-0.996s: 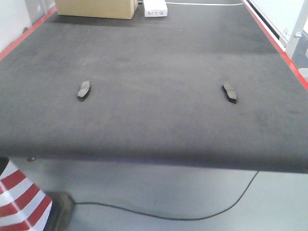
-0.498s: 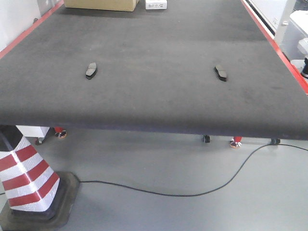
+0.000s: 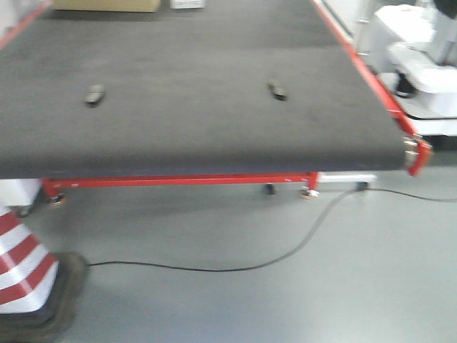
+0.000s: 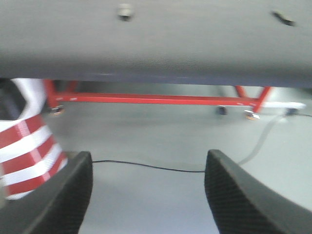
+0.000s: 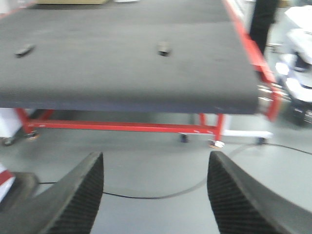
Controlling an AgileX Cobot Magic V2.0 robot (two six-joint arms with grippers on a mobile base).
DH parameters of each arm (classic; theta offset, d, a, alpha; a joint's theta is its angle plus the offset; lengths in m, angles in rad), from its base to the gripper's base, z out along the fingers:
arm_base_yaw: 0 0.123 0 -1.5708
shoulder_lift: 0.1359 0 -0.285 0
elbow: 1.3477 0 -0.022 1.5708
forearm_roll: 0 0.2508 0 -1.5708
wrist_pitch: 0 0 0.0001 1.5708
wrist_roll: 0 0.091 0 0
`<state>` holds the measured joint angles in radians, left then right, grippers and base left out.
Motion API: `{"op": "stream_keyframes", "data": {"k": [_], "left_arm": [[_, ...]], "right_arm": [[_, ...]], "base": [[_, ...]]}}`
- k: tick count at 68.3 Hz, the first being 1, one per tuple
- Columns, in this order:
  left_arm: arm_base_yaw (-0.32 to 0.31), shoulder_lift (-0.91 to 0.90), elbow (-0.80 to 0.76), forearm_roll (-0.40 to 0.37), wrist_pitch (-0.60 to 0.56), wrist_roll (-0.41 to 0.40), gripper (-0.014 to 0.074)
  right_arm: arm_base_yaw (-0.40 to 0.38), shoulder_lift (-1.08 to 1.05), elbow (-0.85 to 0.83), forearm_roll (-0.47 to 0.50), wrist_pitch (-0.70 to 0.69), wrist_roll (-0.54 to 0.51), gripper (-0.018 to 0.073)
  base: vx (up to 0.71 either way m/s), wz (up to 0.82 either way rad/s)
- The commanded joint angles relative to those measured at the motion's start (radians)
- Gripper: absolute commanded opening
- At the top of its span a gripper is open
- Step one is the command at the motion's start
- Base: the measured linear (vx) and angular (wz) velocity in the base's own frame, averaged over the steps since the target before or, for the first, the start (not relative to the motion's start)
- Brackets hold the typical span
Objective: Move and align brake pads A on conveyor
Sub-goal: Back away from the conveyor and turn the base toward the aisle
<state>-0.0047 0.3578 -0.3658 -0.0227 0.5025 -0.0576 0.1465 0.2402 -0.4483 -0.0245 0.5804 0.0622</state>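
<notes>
Exterior front-facing view, blurred: left brake pad (image 3: 94,94), small, flat and dark grey, and right brake pad (image 3: 277,90), its match, lie well apart on the wide charcoal carpet-textured conveyor belt (image 3: 200,114); no other pads show. Both sit far ahead of and below the left gripper (image 4: 148,163) and right gripper (image 5: 155,163). The grippers' black textured fingers (image 4: 73,195) are spread wide and hold nothing, above belt height before the belt's near edge. Judged risks: fingers lowered early could strike that edge or the red steel frame (image 3: 178,180). The red-and-white striped cone (image 4: 27,151) beside the left gripper and the black floor cable (image 3: 214,269) below could foul an approach.
</notes>
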Motion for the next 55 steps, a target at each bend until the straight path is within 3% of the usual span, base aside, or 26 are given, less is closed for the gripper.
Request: {"op": "stream_keyframes", "data": {"k": [1, 55], "left_arm": [[-0.005, 0.009, -0.027, -0.007, -0.076, -0.005, 0.0461], [-0.005, 0.009, -0.027, -0.007, -0.076, -0.005, 0.0461]], "right_arm": [[-0.005, 0.012, -0.026, -0.008, -0.07, -0.008, 0.0454], [-0.005, 0.012, -0.026, -0.008, -0.069, -0.008, 0.0454]], "base": [[-0.12, -0.54], [-0.14, -0.7]]}}
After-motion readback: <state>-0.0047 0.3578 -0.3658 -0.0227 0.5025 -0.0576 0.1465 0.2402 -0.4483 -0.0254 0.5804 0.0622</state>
